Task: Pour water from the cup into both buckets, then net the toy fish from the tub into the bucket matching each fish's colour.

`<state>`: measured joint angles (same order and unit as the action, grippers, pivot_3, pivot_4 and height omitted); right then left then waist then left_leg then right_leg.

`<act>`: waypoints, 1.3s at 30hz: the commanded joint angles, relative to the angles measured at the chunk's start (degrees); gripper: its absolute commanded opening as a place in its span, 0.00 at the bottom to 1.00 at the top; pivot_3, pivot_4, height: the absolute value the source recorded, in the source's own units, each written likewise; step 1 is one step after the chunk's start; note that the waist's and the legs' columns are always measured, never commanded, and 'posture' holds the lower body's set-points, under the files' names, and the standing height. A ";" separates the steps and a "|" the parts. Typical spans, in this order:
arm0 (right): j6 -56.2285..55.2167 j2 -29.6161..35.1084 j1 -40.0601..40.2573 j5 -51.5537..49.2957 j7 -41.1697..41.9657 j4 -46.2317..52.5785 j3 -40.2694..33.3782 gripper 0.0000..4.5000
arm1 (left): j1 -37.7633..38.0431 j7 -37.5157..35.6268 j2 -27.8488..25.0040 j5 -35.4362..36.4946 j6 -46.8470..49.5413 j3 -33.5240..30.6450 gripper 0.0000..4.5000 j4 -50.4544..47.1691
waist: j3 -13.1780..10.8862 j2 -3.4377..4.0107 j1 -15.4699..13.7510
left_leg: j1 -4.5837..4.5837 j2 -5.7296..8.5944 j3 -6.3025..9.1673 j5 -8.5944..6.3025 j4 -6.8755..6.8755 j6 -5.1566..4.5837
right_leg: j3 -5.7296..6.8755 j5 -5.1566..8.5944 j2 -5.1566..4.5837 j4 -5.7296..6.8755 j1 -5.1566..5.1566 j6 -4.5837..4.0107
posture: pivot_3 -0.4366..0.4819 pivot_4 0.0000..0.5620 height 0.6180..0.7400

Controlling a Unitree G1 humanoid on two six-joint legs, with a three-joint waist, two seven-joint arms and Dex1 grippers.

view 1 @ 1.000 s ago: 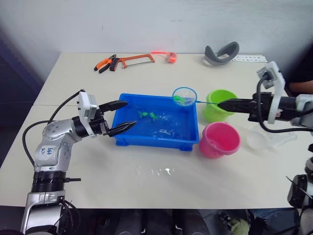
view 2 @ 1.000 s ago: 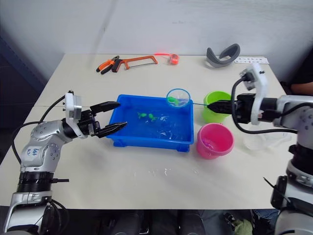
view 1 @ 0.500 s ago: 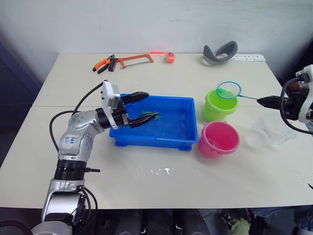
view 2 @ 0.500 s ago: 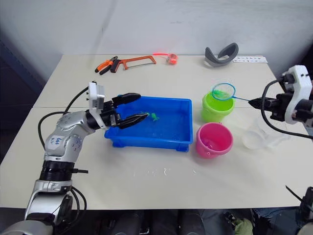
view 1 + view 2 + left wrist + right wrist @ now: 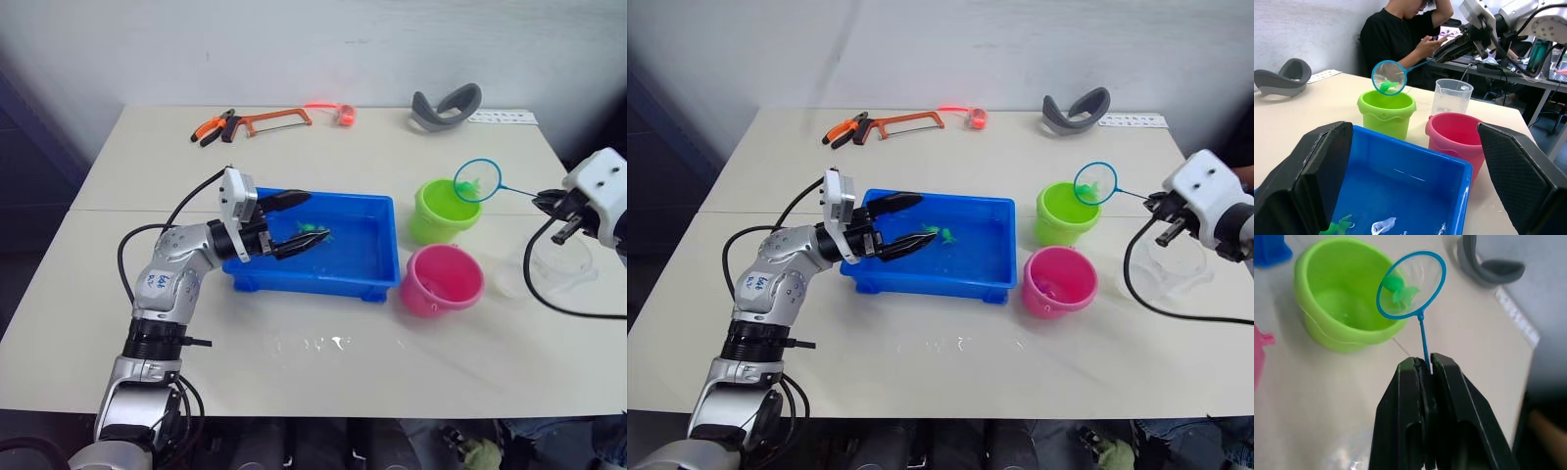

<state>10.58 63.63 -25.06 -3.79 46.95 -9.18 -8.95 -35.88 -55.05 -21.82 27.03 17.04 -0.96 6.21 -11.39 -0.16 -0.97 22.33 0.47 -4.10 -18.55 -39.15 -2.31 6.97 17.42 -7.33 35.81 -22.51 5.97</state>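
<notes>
My right gripper is shut on the thin handle of a small blue-ringed net. A green toy fish lies in the net, which hangs above the right rim of the lime green bucket. The pink bucket stands just in front of it. The clear cup stands to the right, below my right arm. My left gripper is open over the left part of the blue tub. Another green fish lies in the tub by its fingertips.
Orange pliers, a hacksaw, a red ring and a grey curved band lie along the table's far edge. Spilled water glints in front of the tub. A seated person is beyond the table's right end.
My right gripper carried the net with the green fish from the tub's far right corner to above the green bucket. My left gripper moved from over the tub's left end further right over it.
</notes>
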 commanded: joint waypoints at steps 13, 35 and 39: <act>-46.42 8.77 3.95 30.02 -21.29 -6.65 3.46 0.00 | -1.58 -1.76 0.71 -0.65 -2.57 -0.11 0.98 2.01 | 0.00 0.00 -0.31 | 0.00 0.00 0.04 0.00 -0.02 0.00 | -0.04 0.00 0.00 -0.03 0.04 0.00 | 0.48 0.27 1.00; 13.77 -4.64 -2.37 -25.34 -0.52 22.34 3.78 0.00 | 4.68 -9.60 -10.19 5.51 -4.26 -9.94 0.98 -1.20 | -0.06 0.14 0.75 | -0.03 -0.16 0.25 0.05 -0.05 0.06 | -0.28 0.00 -0.11 -0.02 0.13 -0.05 | 0.48 0.27 1.00; 24.70 -5.02 -6.09 -19.35 -0.82 27.93 13.94 0.00 | 8.52 -8.31 -13.85 5.68 -6.50 -16.77 0.98 4.03 | -0.03 0.09 0.97 | -0.06 -0.16 0.33 0.04 -0.05 0.07 | -0.29 0.02 -0.18 -0.04 0.15 -0.10 | 0.48 0.27 1.00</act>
<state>30.37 59.47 -30.19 -24.41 47.10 16.37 2.68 -28.29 -63.85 -34.79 31.60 12.18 -14.26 8.71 -11.42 -0.08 0.00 22.28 0.31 -3.76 -18.53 -39.20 -2.22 6.69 17.45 -7.51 35.76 -22.38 5.86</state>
